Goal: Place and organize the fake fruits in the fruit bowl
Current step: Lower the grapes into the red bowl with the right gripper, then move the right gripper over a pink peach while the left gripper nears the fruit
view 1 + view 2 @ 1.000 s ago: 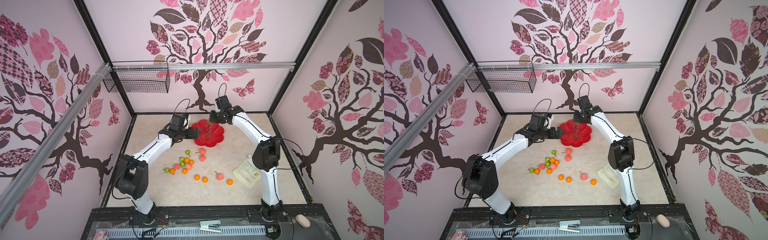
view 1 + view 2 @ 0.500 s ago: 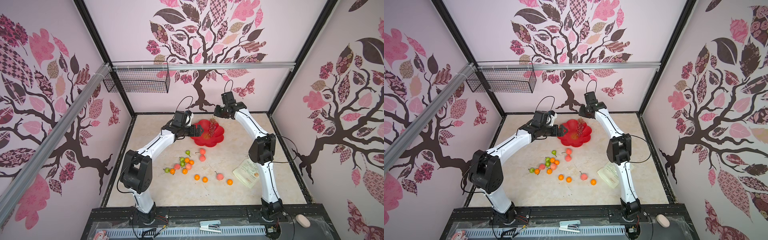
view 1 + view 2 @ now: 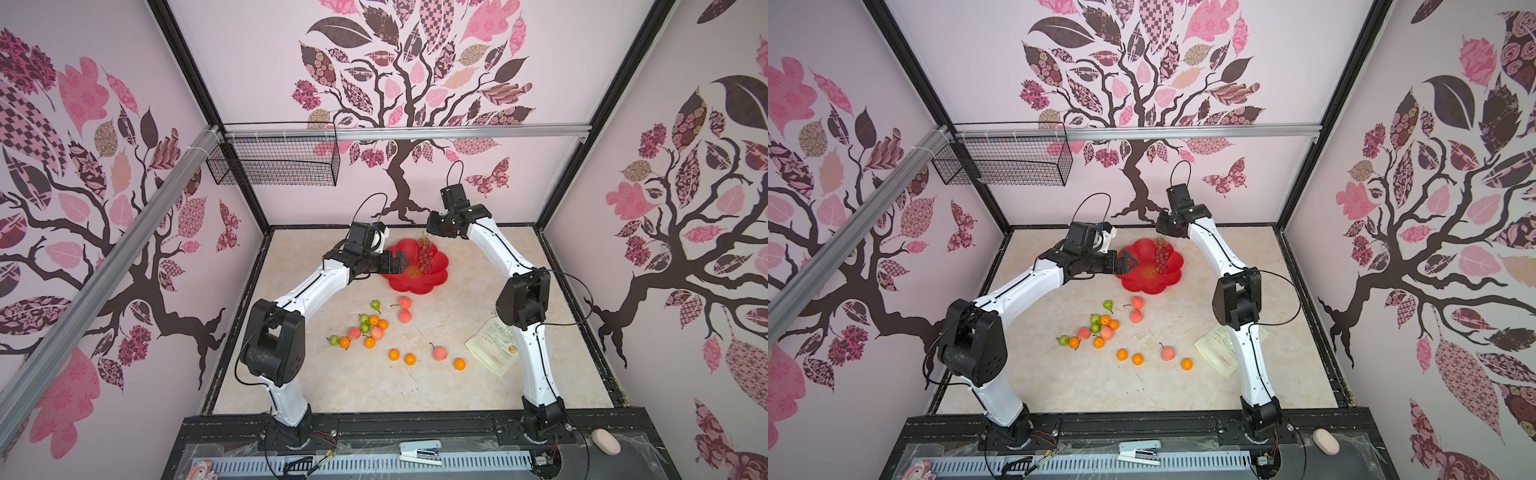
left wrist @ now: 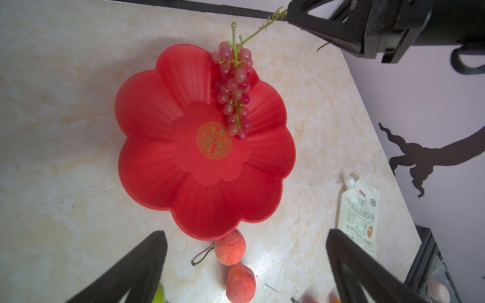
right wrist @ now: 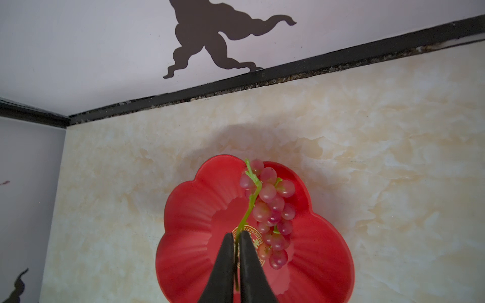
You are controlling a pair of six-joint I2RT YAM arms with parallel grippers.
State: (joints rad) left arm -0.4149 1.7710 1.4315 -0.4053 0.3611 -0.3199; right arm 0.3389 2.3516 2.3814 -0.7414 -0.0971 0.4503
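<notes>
Marble tabletop [image 3: 482, 253] open behind fruit bowl [image 3: 415, 289]; right tool [image 5: 236, 234] pinches grape bunch [image 5: 273, 207] by stem, left tool [image 4: 245, 232] spread.

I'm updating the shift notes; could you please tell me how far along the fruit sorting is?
Done: the grapes lie in the bowl, the only fruit there. In hand: the right gripper pinches their stem; the left gripper is open and empty near the bowl. Left: the oranges, peaches and green fruits on the table.
</notes>
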